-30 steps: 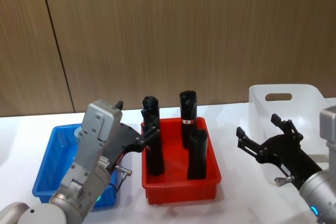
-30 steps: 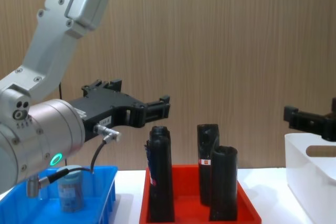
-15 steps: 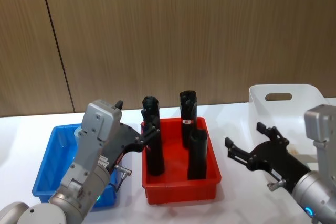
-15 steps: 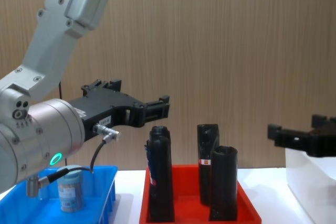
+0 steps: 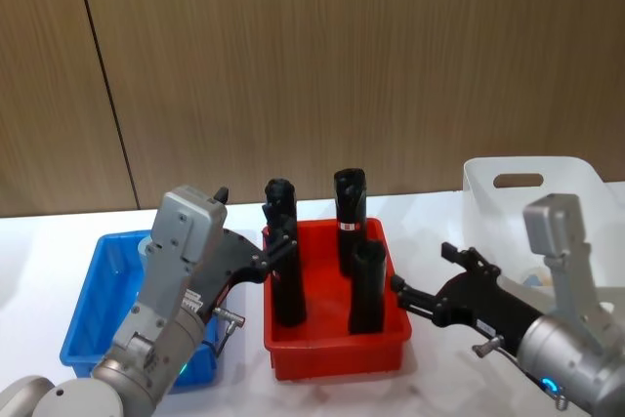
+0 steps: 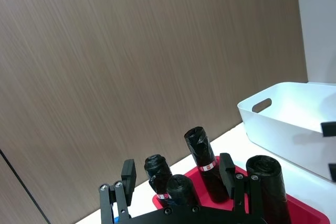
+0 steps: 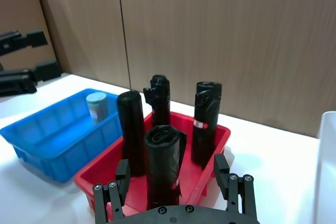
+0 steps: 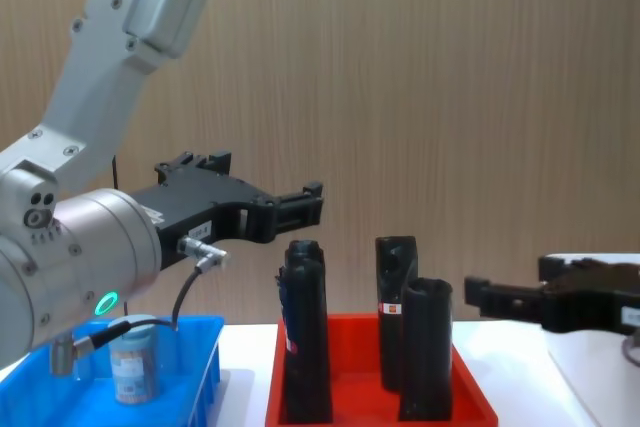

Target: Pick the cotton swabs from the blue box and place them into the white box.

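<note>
One cotton swabs tub [image 8: 133,367], clear with a pale lid, stands in the blue box [image 8: 195,347] at the left; the right wrist view shows the tub [image 7: 96,106] at the far end of the blue box [image 7: 47,137]. My left gripper [image 5: 254,222] hangs open and empty above the blue box's [image 5: 88,295] right side, fingers pointing at the red tray. My right gripper [image 5: 425,271] is open and empty, low beside the red tray's right wall, left of the white box [image 5: 532,192].
A red tray [image 5: 337,354] sits in the middle with four tall black cylinders [image 5: 283,271] standing in it, between the two boxes. A wooden wall closes the back. Bare white table lies in front of the trays.
My right gripper has swung left and down, from in front of the white box to the red tray's right side. The left arm has not moved.
</note>
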You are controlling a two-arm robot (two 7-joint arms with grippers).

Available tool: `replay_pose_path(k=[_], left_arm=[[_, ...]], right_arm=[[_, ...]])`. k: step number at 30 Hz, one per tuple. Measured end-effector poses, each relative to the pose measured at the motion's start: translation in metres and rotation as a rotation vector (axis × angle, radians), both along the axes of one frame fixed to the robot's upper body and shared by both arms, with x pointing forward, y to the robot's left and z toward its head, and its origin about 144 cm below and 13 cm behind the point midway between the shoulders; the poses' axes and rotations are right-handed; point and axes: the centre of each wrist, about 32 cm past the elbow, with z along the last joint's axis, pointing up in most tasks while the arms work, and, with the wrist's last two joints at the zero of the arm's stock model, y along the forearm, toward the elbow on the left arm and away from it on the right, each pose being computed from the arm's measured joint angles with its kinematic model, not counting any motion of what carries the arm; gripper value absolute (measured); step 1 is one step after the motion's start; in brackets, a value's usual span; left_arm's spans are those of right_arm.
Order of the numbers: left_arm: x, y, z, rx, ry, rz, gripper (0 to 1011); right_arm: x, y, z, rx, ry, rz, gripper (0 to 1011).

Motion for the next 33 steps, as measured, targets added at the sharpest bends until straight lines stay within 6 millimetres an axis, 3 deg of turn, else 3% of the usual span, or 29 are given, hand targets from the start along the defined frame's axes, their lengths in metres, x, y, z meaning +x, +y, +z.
replay_pose_path(k=[33], left_arm=[[0.000, 0.000, 0.000, 0.000, 0.000, 0.000, 1004]], right_arm=[[0.063, 0.028, -0.022, -0.038, 0.087, 0.074, 1002]])
